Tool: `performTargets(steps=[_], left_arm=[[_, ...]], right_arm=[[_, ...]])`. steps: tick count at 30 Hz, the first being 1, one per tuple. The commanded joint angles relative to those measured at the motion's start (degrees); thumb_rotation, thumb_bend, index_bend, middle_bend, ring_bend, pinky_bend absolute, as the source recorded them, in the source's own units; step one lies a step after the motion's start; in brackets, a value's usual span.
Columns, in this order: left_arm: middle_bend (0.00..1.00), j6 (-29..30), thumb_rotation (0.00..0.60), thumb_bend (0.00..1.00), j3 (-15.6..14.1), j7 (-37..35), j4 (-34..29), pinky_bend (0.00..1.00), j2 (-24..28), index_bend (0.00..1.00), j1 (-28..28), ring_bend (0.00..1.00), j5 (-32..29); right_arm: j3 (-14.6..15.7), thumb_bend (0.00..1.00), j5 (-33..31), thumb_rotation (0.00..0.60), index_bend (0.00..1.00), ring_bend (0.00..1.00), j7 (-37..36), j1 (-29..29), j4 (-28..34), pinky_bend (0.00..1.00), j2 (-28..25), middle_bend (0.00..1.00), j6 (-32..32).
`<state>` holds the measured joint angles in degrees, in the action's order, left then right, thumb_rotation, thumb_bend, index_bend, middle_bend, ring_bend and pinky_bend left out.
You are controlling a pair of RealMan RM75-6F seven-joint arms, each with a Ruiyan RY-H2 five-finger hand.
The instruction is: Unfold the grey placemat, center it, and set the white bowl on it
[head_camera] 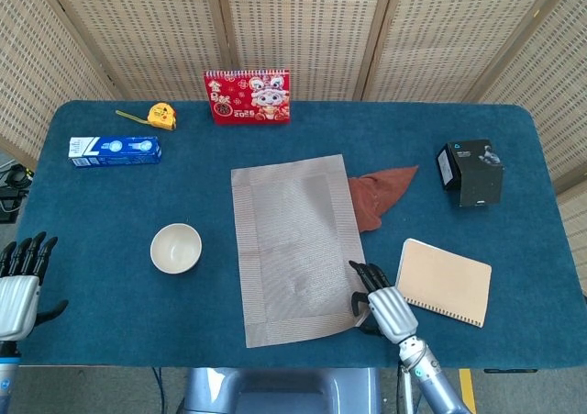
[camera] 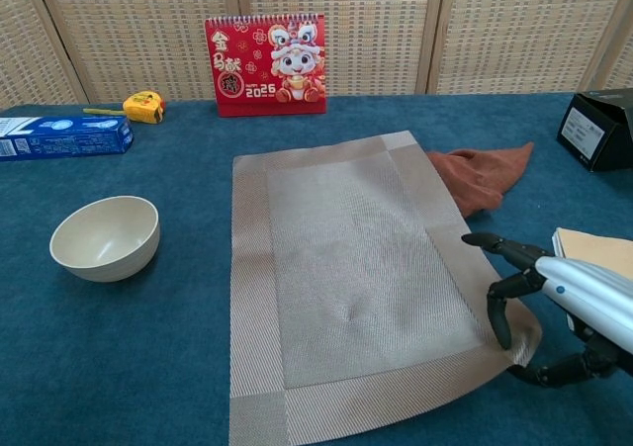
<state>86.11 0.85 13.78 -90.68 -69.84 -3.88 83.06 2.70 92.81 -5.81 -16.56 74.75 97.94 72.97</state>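
The grey placemat (head_camera: 295,246) (camera: 356,278) lies unfolded in the middle of the blue table, slightly skewed. My right hand (head_camera: 381,304) (camera: 554,312) pinches its near right corner, which is lifted off the cloth between the fingers above and the thumb below. The white bowl (head_camera: 175,248) (camera: 105,237) stands upright and empty to the left of the mat, apart from it. My left hand (head_camera: 20,281) hovers at the table's near left edge, fingers spread and empty, far from the bowl.
A rust cloth (head_camera: 376,194) (camera: 480,177) touches the mat's right edge. A tan notebook (head_camera: 444,281) lies right of my right hand. A black box (head_camera: 470,172), red calendar (head_camera: 247,95), yellow tape measure (head_camera: 160,115) and blue box (head_camera: 115,149) line the far side.
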Motion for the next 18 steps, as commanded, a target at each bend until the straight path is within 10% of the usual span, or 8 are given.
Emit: performTargets(steps=[1,18], left_arm=[[0.0,0.0,0.6,0.12,0.1,-0.1,0.0,0.0,0.0,0.0,0.0,0.0,0.0],[0.0,-0.8,0.6,0.12,0.3,0.3,0.0,0.0,-0.2,0.0,-0.1,0.0,0.0]], right_arm=[[-0.7,0.5,-0.7,0.6,0.68,0.0,0.9,0.0,1.4,0.0,-1.6,0.04,0.3],[-5.0,0.48,-3.8,0.6,0.7,0.0,2.9,-0.4,8.0,0.0,-10.4,0.04,1.9]])
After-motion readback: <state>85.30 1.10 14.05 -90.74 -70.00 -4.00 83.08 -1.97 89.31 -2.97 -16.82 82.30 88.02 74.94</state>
